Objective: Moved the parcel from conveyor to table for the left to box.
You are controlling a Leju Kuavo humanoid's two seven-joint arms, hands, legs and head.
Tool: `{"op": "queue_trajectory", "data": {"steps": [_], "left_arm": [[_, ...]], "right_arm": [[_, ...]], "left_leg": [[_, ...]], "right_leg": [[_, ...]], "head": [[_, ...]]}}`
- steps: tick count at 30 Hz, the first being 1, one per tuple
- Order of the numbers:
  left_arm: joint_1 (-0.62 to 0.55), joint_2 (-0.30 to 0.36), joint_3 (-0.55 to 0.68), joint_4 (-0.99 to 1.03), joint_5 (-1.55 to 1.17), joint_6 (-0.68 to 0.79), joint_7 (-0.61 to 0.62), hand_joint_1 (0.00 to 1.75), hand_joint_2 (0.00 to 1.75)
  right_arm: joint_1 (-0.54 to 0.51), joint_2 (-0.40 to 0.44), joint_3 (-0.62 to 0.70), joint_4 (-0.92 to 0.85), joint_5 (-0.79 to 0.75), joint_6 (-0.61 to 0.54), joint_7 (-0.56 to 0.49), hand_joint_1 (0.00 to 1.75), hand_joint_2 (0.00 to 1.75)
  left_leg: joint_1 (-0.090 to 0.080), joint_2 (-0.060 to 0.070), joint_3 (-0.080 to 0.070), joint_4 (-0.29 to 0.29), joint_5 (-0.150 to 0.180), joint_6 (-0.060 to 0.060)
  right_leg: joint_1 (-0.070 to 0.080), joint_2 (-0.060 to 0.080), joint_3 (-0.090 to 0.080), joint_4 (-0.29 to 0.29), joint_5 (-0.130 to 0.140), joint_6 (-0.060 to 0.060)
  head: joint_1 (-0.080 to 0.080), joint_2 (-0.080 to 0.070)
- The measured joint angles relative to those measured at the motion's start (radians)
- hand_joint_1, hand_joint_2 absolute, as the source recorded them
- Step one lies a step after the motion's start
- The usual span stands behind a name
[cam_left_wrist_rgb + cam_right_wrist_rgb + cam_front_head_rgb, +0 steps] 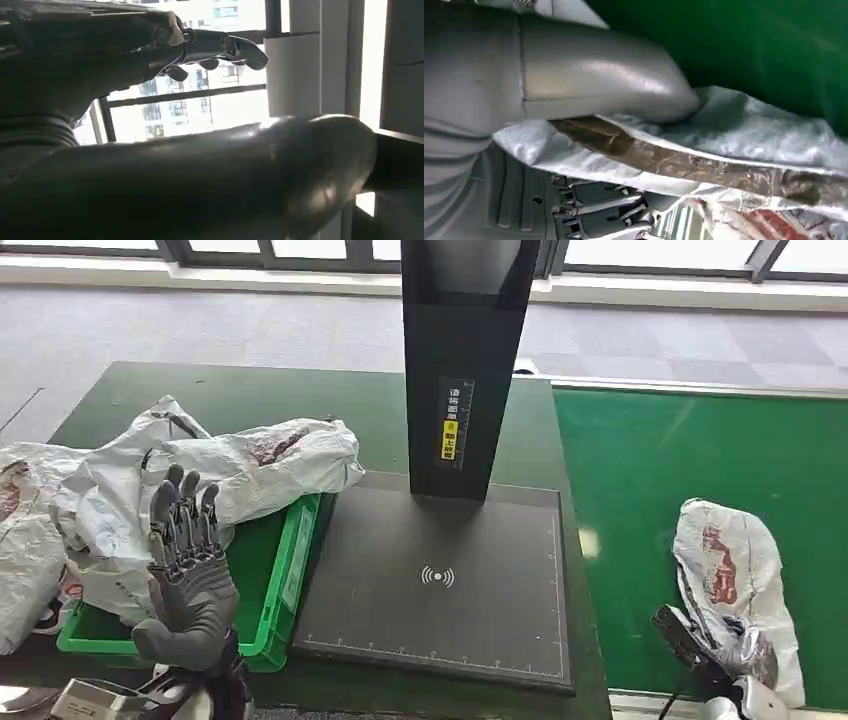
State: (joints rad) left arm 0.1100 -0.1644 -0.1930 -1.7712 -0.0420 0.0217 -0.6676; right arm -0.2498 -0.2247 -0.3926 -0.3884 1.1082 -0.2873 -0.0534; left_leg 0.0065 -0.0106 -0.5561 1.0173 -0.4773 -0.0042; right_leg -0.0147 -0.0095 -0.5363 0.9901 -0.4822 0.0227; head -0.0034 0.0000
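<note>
Green belting of the conveyor (700, 470) carries the parcel (735, 580), a crinkled white plastic bag with red print, lying to the right of the black scanner pad (440, 580) and well apart from it. The right hand (700, 645) is at the parcel's near end; in the right wrist view the right hand (589, 150) has its thick grey thumb pressed on top of the plastic and its darker fingers (599, 220) beneath, so the bag is pinched between them. Judging from this, the step in hand is the pick-up: the grasp looks made but the parcel is not yet lifted off the belt, since it lies flat on the green. The left hand (190, 570) stands raised to the left of the pad, fingers spread and upright, holding nothing; the left wrist view shows its fingers (225, 47) apart against bright windows. Just beside the pad's left edge sits a green crate (290, 570) heaped with more white bags (200, 475), some spilling further left over the dark surface (250, 390). A black post (465, 360) rises from the pad's far side. The next move likely calls for lifting the parcel clear of the belt and carrying it leftward to set it down on the pad or the surface next to it, within the left hand's reach. The thin plastic may slip or sag, so the pinch must hold firm.
</note>
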Motion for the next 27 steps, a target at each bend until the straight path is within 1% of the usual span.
{"op": "queue_trajectory", "data": {"steps": [3, 9, 11, 13, 14, 16, 17, 19, 20, 21, 23, 24, 27], "left_arm": [[0.003, -0.011, 0.014, -0.001, -0.005, -0.003, 0.000, 0.00, 0.00], [0.008, -0.022, 0.027, -0.004, -0.008, -0.003, 0.000, 0.00, 0.00], [0.010, -0.025, 0.031, -0.009, -0.008, -0.001, 0.000, 0.00, 0.00], [0.023, -0.031, 0.040, -0.024, -0.006, 0.005, 0.000, 0.00, 0.00], [0.032, -0.034, 0.045, -0.034, -0.004, 0.007, 0.000, 0.00, 0.00], [0.051, -0.042, 0.058, -0.062, -0.002, 0.010, 0.000, 0.00, 0.00], [0.059, -0.045, 0.062, -0.072, -0.002, 0.012, 0.000, 0.00, 0.00], [0.066, -0.049, 0.064, -0.084, -0.001, 0.013, 0.000, 0.00, 0.00], [0.070, -0.051, 0.066, -0.092, 0.000, 0.013, 0.000, 0.00, 0.00], [0.073, -0.054, 0.069, -0.096, 0.001, 0.013, 0.000, 0.00, 0.00], [0.076, -0.058, 0.075, -0.101, 0.009, 0.015, 0.000, 0.00, 0.00], [0.076, -0.060, 0.078, -0.102, 0.011, 0.015, 0.000, 0.00, 0.00], [0.075, -0.065, 0.079, -0.105, 0.012, 0.016, 0.000, 0.00, 0.00]], "right_arm": [[0.035, 0.010, -0.021, -0.058, 0.001, -0.039, -0.050, 1.75, 1.75], [0.065, 0.027, -0.039, -0.119, -0.002, -0.043, -0.063, 1.75, 1.75], [0.078, 0.034, -0.039, -0.145, -0.002, -0.072, -0.101, 1.75, 1.75], [0.112, 0.058, -0.039, -0.219, -0.013, -0.088, -0.163, 1.75, 1.75], [0.141, 0.082, -0.039, -0.284, -0.052, -0.115, -0.223, 1.75, 1.75], [0.217, 0.152, -0.033, -0.467, -0.163, -0.216, -0.386, 1.75, 1.75], [0.246, 0.181, -0.026, -0.569, -0.188, -0.247, -0.435, 1.75, 1.75], [0.283, 0.220, -0.012, -0.681, -0.197, -0.252, -0.440, 1.75, 1.75], [0.310, 0.243, -0.006, -0.752, -0.219, -0.262, -0.455, 1.75, 1.75], [0.340, 0.261, 0.003, -0.831, -0.262, -0.286, -0.493, 1.75, 1.75], [0.388, 0.294, 0.041, -0.957, -0.341, -0.337, -0.576, 1.75, 1.75], [0.411, 0.311, 0.076, -1.024, -0.357, -0.362, -0.612, 1.75, 1.75], [0.459, 0.345, 0.163, -1.143, -0.358, -0.400, -0.638, 1.75, 1.75]], "left_leg": [[0.000, -0.001, -0.001, 0.000, -0.001, 0.001], [0.000, 0.000, -0.002, 0.000, -0.001, 0.001], [0.000, 0.000, -0.003, -0.001, -0.001, 0.001], [0.000, -0.001, -0.004, -0.001, -0.001, 0.001], [0.000, 0.000, -0.005, -0.001, -0.001, 0.001], [0.000, 0.000, -0.007, -0.001, -0.001, 0.000], [0.000, 0.000, -0.008, -0.001, -0.001, 0.000], [0.000, 0.000, -0.008, -0.001, -0.001, -0.001], [0.000, -0.002, -0.008, -0.001, -0.001, -0.001], [0.000, -0.004, -0.009, -0.001, -0.001, -0.001], [0.000, -0.003, -0.009, -0.002, 0.000, -0.002], [0.000, -0.002, -0.009, -0.002, -0.001, -0.004], [0.000, 0.002, -0.008, -0.002, -0.002, -0.004]], "right_leg": [[0.000, -0.001, 0.001, 0.000, 0.000, 0.000], [0.000, 0.000, -0.002, 0.000, 0.000, 0.000], [0.000, 0.000, -0.002, 0.001, -0.001, -0.001], [0.000, 0.000, -0.003, 0.002, -0.001, -0.001], [0.000, 0.000, -0.004, 0.002, -0.001, -0.001], [0.000, 0.000, -0.008, 0.004, -0.001, -0.002], [0.000, 0.001, -0.009, 0.004, -0.002, -0.002], [0.000, 0.000, -0.010, 0.004, -0.002, -0.003], [0.000, -0.003, -0.009, 0.005, -0.003, -0.004], [0.000, -0.005, -0.009, 0.005, -0.004, -0.005], [0.000, -0.004, -0.010, 0.006, -0.004, -0.005], [0.000, -0.002, -0.010, 0.006, -0.004, -0.005], [0.000, 0.001, -0.011, 0.006, -0.004, -0.005]], "head": [[0.000, 0.000], [0.000, 0.000], [0.000, 0.000], [0.000, 0.000], [0.000, 0.000], [0.000, 0.000], [0.000, 0.000], [0.000, 0.000], [0.000, 0.000], [0.000, 0.000], [0.000, 0.000], [0.000, 0.000], [0.000, 0.000]]}}
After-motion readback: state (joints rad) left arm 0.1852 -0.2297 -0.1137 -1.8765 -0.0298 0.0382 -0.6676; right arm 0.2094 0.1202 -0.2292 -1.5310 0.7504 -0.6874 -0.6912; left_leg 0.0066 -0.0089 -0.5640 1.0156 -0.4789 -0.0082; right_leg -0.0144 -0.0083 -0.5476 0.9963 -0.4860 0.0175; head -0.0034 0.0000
